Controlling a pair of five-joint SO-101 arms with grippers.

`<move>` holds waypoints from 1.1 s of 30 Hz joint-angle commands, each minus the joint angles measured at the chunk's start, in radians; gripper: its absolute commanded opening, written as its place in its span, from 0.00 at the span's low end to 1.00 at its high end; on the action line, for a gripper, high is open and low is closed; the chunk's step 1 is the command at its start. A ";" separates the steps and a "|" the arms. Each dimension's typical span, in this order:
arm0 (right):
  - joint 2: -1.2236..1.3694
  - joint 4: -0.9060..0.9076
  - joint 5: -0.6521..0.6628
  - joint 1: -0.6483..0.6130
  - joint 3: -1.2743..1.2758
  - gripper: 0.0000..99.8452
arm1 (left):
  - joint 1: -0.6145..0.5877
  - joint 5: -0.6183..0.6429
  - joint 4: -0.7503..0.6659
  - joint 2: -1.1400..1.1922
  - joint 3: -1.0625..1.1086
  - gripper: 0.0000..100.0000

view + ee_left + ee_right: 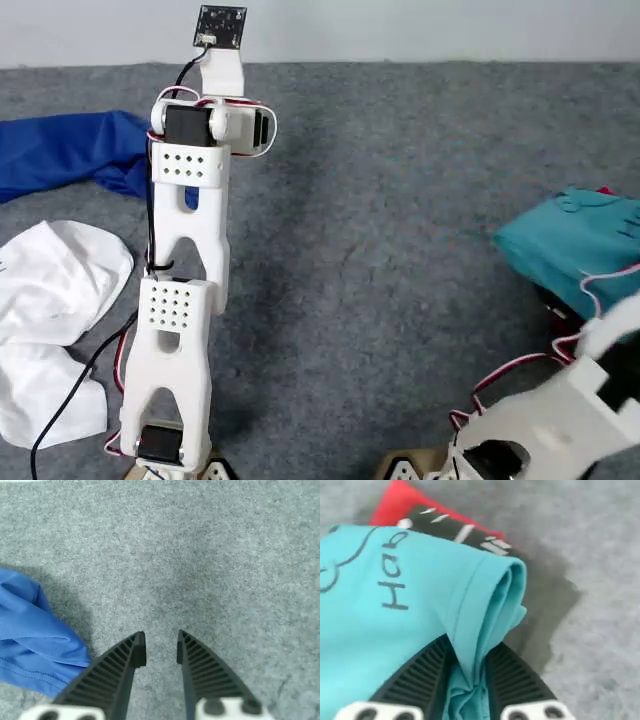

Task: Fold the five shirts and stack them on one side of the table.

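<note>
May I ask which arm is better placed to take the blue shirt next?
Left: the left gripper is open beside the blue shirt; the right gripper is shut on the teal shirt.

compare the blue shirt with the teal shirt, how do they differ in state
1. The royal blue fabric shirt lies crumpled and unfolded at the table's left side; the teal fabric shirt with dark lettering lies folded at the right.
2. The blue one rests directly on the grey felt table; the teal one tops a red garment and a black garment.
3. The right pincer grips the teal shirt's fold; the open left pincer is beside the blue shirt, not touching it.
Both are soft cloth.
</note>
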 commanded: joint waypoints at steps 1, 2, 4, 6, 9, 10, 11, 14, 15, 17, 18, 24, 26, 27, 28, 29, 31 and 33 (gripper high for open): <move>0.008 -0.022 0.015 0.073 -0.043 0.01 | 0.014 0.005 0.021 -0.064 -0.005 0.11; 0.021 -0.019 0.015 0.082 -0.043 0.01 | 0.014 0.005 0.021 -0.064 -0.005 0.11; 0.047 -0.019 0.015 0.097 -0.043 0.01 | 0.014 0.005 0.021 -0.064 -0.005 0.11; 0.068 -0.021 0.012 0.110 -0.043 0.01 | 0.014 0.005 0.021 -0.064 -0.005 0.11; 0.096 -0.015 0.011 0.125 -0.043 0.01 | 0.014 0.005 0.021 -0.064 -0.005 0.11; 0.099 -0.015 0.011 0.133 -0.043 0.02 | 0.014 0.005 0.021 -0.064 -0.004 0.11; 0.101 -0.015 0.015 0.137 -0.043 0.02 | 0.014 0.005 0.021 -0.064 -0.004 0.11; 0.094 0.010 0.018 0.140 -0.051 0.10 | 0.014 0.005 0.021 -0.064 -0.004 0.11; 0.085 0.041 0.029 0.137 -0.061 0.15 | 0.014 0.005 0.021 -0.066 -0.004 0.11; 0.074 0.111 0.051 0.134 -0.095 0.26 | 0.014 0.005 0.021 -0.072 -0.005 0.11; 0.064 0.142 0.058 0.134 -0.117 0.31 | 0.014 0.005 0.021 -0.072 -0.008 0.11; 0.015 0.341 0.066 0.136 -0.293 0.48 | 0.012 0.005 0.021 -0.075 -0.012 0.11; -0.016 0.389 0.064 0.133 -0.351 0.49 | 0.003 0.005 0.021 -0.100 -0.036 0.11; -0.033 0.406 0.064 0.130 -0.377 0.49 | -0.008 0.005 0.021 -0.118 -0.053 0.11; -0.053 0.418 0.064 0.122 -0.397 0.49 | -0.020 0.005 0.021 -0.146 -0.073 0.11; -0.071 0.423 0.071 0.107 -0.413 0.49 | -0.035 0.005 0.021 -0.176 -0.081 0.11; -0.117 0.424 0.071 0.074 -0.410 0.49 | -0.075 0.005 0.021 -0.241 -0.065 0.11; -0.163 0.426 0.072 0.028 -0.410 0.49 | -0.132 0.005 0.023 -0.299 -0.022 0.11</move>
